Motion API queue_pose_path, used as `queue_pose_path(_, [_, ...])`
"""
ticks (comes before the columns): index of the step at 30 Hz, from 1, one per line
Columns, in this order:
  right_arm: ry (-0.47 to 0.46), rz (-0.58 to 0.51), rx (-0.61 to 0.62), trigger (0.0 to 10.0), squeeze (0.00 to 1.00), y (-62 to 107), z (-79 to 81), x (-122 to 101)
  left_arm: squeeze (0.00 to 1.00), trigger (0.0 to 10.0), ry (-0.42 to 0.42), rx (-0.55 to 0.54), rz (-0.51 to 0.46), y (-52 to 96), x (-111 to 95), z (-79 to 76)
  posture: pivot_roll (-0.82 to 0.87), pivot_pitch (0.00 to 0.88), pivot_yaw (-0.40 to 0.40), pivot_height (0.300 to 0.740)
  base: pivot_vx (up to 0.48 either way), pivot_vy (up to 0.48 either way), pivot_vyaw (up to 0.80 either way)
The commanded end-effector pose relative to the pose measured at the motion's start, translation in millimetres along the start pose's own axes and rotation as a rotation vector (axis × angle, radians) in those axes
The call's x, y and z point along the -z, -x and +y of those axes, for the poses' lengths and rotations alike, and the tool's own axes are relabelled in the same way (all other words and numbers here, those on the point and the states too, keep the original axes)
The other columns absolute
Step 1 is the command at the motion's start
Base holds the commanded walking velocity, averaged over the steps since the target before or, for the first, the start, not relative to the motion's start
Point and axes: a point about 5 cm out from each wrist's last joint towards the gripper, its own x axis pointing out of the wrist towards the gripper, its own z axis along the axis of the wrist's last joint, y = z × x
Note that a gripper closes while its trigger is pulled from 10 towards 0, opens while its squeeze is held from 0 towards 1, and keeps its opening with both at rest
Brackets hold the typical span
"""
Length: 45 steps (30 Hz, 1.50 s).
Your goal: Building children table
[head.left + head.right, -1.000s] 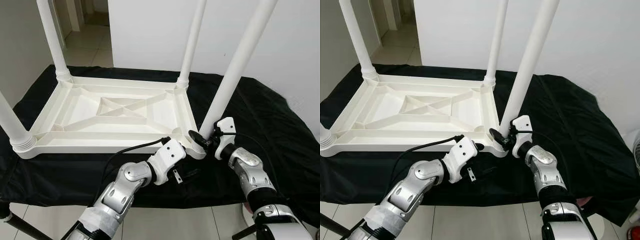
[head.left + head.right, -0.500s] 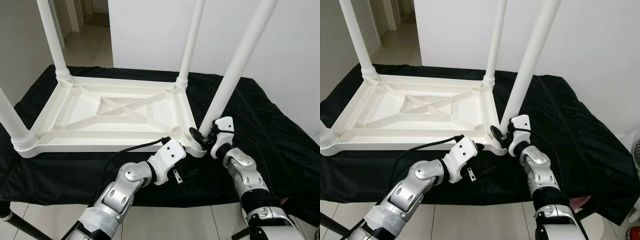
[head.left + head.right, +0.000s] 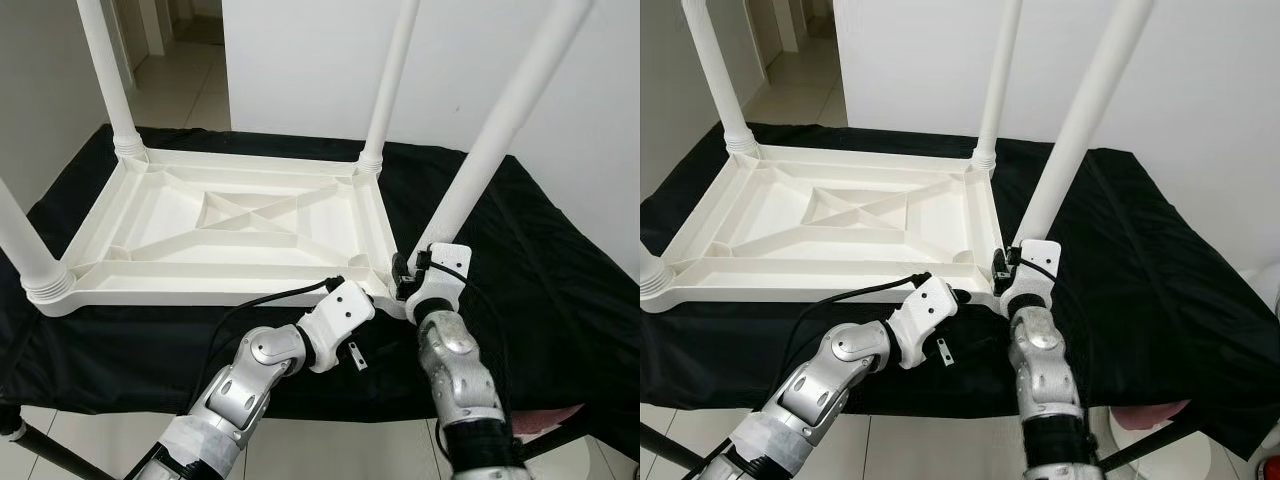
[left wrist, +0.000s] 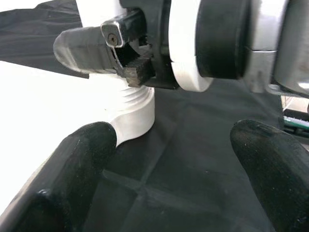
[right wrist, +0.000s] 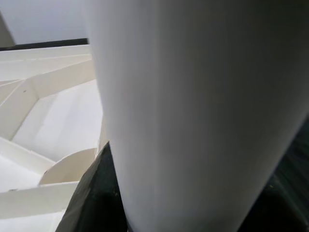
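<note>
A white children's table (image 3: pixel 200 292) lies upside down on a black cloth, its four legs pointing up. The near right leg (image 3: pixel 500 130) leans to the right from its corner socket. My right gripper (image 3: pixel 405 280) is shut on that leg just above its ribbed collar (image 4: pixel 137 96); the right wrist view has the leg (image 5: pixel 193 106) close between the fingers (image 5: pixel 91 203). My left gripper (image 4: pixel 174 179) is open just in front of that same corner, low over the cloth, with nothing between its fingers (image 4: pixel 72 183).
The black cloth (image 3: pixel 560 260) covers the whole work surface and hangs over its front edge. A white wall (image 3: pixel 300 60) stands behind, with a tiled floor and a doorway at far left. A pink object (image 3: pixel 545 420) sits low at right.
My right forearm has swung left and now stands nearly upright under the gripper, which stays at the leg's base. The leg leans slightly further right. The left arm has barely moved.
</note>
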Motion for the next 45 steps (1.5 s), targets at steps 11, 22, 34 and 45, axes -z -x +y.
queue_pose_path(11, [-0.023,0.081,0.062,10.0,1.00,10.0,-4.5,9.3,0.00,10.0,-0.007,-0.001,0.005,-1.3,-1.7,-0.5,0.04,0.044,-0.060,0.740,0.000,0.000,0.00])
queue_pose_path(22, [0.028,-0.009,-0.137,10.0,1.00,10.9,-25.5,1.3,0.00,10.0,-0.009,-0.006,0.009,0.6,-0.6,-0.3,0.05,0.037,-0.061,0.740,0.000,0.000,0.00])
queue_pose_path(34, [0.186,0.015,-0.418,10.0,0.00,0.1,-43.4,2.7,0.00,10.0,-0.011,0.005,0.003,-1.6,-2.3,-1.4,0.04,0.032,-0.058,0.740,0.000,0.000,0.00])
queue_pose_path(45, [0.278,0.037,-0.594,10.0,0.00,-19.3,-44.8,10.9,0.00,10.0,-0.015,0.012,0.004,-2.5,-3.1,-0.3,0.04,0.033,-0.052,0.740,0.000,0.000,0.00])
